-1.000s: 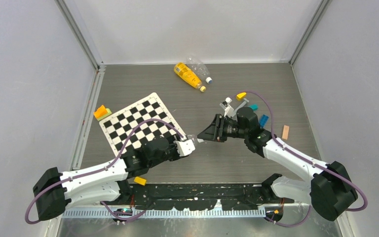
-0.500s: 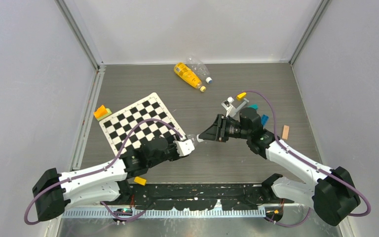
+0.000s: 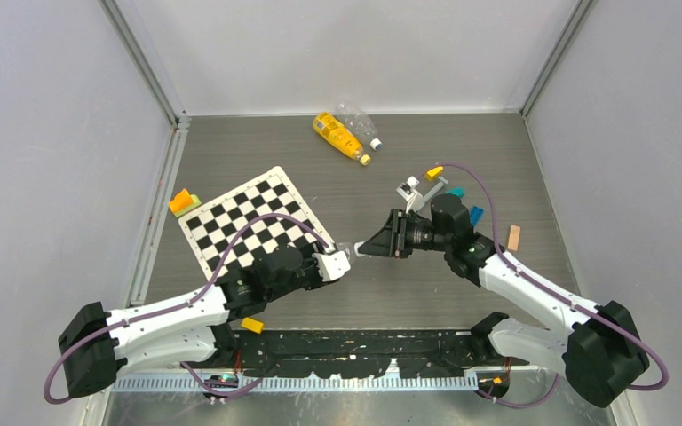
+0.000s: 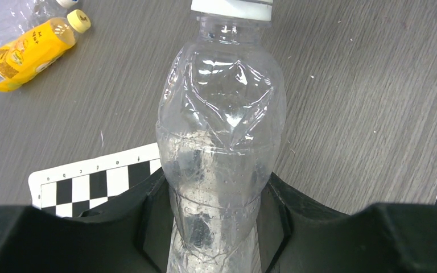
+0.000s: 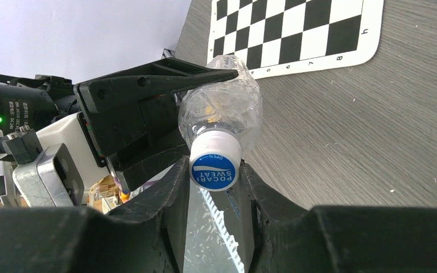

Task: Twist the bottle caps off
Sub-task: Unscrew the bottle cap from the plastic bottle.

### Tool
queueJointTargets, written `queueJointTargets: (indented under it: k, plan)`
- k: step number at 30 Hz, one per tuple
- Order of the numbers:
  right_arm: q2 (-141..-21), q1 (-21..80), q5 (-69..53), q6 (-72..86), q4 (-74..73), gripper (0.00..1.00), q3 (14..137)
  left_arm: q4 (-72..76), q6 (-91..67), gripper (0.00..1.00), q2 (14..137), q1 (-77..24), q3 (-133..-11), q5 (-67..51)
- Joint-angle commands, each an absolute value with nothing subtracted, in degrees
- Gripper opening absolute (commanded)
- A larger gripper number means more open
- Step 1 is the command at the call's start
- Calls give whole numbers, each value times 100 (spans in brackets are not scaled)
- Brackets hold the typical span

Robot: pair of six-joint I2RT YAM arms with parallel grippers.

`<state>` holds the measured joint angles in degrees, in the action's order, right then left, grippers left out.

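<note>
Since the earlier frames the right arm and the right gripper [image 3: 363, 250] have hardly moved. Top view: the two grippers meet near the middle of the table [image 3: 497, 151], with the right one coming in from 3 o'clock. Left wrist view: the left gripper's black fingers [image 4: 155, 224] are clamped on the lower body of a clear bottle [image 4: 219, 131], whose neck points away from the wrist. Right wrist view: the blue-and-white cap [image 5: 215, 163] of this bottle sits between the right gripper's fingertips, which are drawn in narrow and touch it on both sides. The cap is seated on the neck. At 12 o'clock on the table lie a yellow-orange bottle [image 3: 338, 135] and, just beside it, a second clear bottle [image 3: 355, 117], both capped. A chessboard [image 3: 253, 222] lies flat at 9 o'clock of the grippers.
</note>
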<state>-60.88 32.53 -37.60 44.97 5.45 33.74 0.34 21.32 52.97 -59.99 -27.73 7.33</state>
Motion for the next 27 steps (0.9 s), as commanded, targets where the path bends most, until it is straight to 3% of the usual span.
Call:
queueJointTargets:
  k: [1,11,27]
  plan:
    - [-5878,3248,-3749,3908,502,2,3379,261,2001,3,5193,-6010,-2877,388]
    - [-4832,3252,-3668,1802,487,1,3126,-153,1713,4,5123,-6004,-3129,-544]
    - [-4597,3252,-4294,92,1003,0,2817,-579,1722,4,5256,-6003,-3366,-1446]
